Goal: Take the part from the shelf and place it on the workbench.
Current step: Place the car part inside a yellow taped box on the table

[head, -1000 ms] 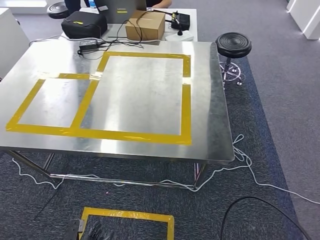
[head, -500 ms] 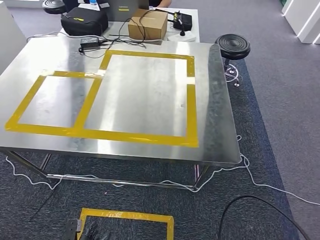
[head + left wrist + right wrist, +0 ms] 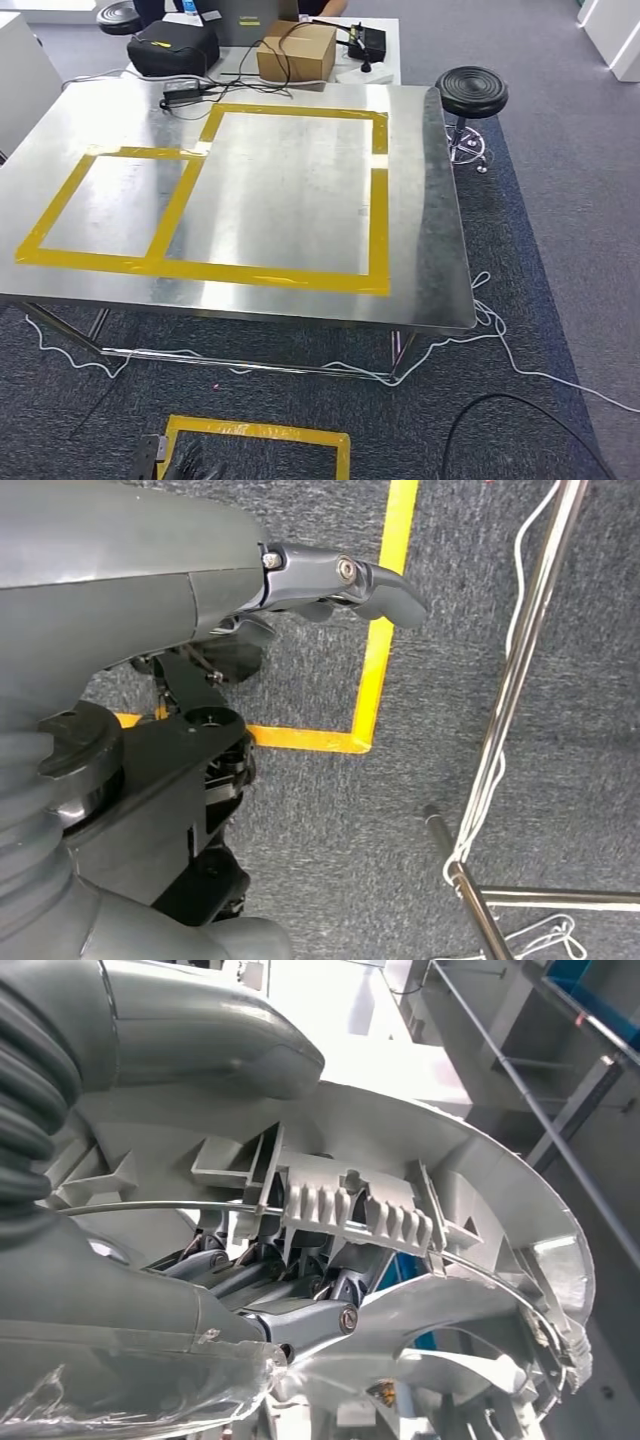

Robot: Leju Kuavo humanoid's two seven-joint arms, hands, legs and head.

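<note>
Two yellow tape outlines (image 3: 204, 205) mark the steel workbench (image 3: 423, 210), a small one left of a larger. Right hand (image 3: 226, 1310) grips the part (image 3: 423, 1260), a curved white plastic moulding with ribs, fingers wrapped under it; it is held off the bench. Left hand (image 3: 226, 680) hangs low above the carpet (image 3: 340, 860) beside a taped floor outline (image 3: 377, 630), fingers loosely extended and holding nothing. Beyond the bench: box (image 3: 296, 52), black case (image 3: 172, 47), stool (image 3: 472, 92).
</note>
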